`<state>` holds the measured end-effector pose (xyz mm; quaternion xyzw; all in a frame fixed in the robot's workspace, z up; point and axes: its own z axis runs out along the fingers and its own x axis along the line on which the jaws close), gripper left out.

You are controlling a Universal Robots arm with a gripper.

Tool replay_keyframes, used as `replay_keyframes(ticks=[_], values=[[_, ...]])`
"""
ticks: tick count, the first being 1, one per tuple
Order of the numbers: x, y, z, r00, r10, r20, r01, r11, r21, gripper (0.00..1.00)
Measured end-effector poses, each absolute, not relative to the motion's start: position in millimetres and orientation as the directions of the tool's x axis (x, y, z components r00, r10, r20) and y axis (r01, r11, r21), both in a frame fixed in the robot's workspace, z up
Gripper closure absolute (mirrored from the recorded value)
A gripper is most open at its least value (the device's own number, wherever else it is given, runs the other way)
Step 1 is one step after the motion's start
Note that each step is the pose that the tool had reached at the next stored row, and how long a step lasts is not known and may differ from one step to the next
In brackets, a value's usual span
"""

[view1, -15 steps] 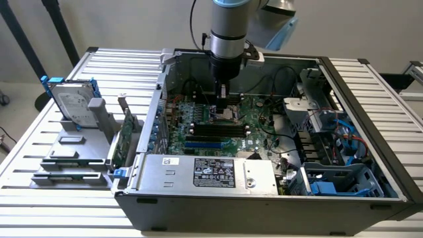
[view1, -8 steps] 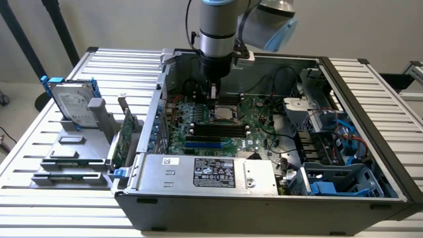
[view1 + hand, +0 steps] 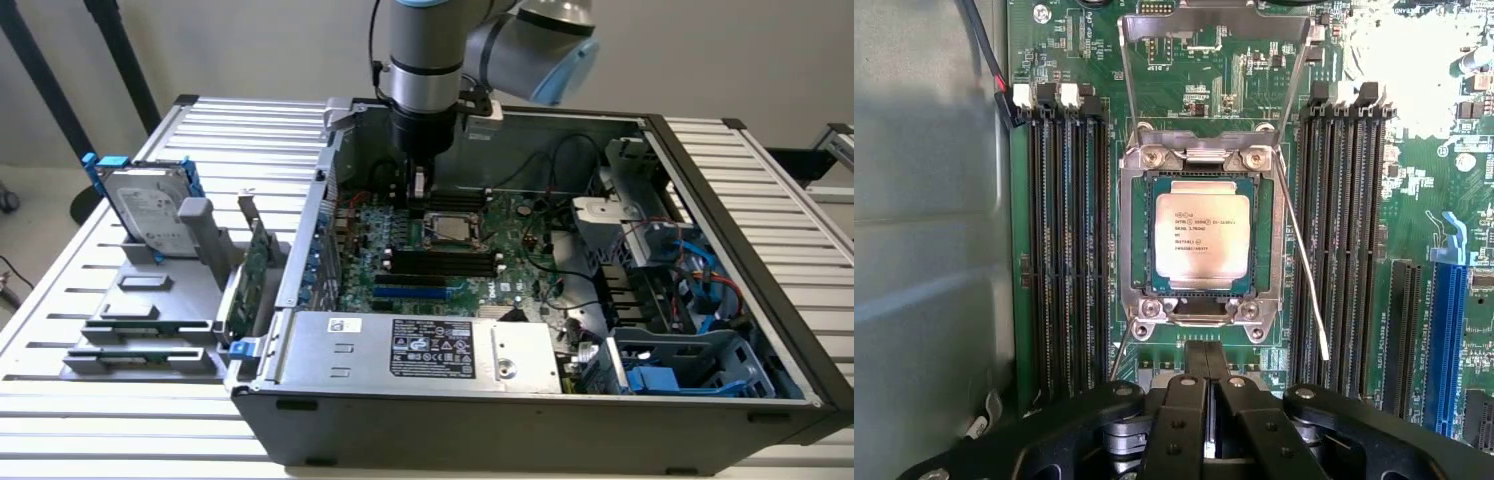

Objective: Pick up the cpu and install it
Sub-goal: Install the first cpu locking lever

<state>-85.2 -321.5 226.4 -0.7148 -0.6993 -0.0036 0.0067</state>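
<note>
A: Where is the cpu (image 3: 1201, 237) to be found, and what is seen going left to right in the exterior view?

B: On that view's left a hard drive (image 3: 150, 208) is stood in a grey rack (image 3: 147, 300); further right the open computer case (image 3: 534, 420) is laid on its side, with the motherboard (image 3: 441, 255) exposed; the cpu (image 3: 451, 230) is seen lying flat in the socket (image 3: 1201, 310), whose metal frame is raised and whose lever is swung free; memory slots (image 3: 1066, 250) are ranged on either side of it.

A: And the gripper (image 3: 416, 185)?

B: It is held inside the case beside the socket; in the wrist view the fingers (image 3: 1184, 400) are brought together with nothing between them; the cpu is not touched.

A: How is the chip judged to handle?

B: It is judged light, stiff and thin; the smooth metal lid may be slippery; the underside and the socket contacts are likely fragile; hold is best taken at two opposite edges, kept level, with no dragging.
</note>
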Motion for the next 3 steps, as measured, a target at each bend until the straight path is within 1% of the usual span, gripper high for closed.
replay_keyframes(ticks=[3], values=[[-85.2, -321.5, 226.4, 0.022, 1.0, 0.015, 1.0, -0.022, -0.005, 0.89]])
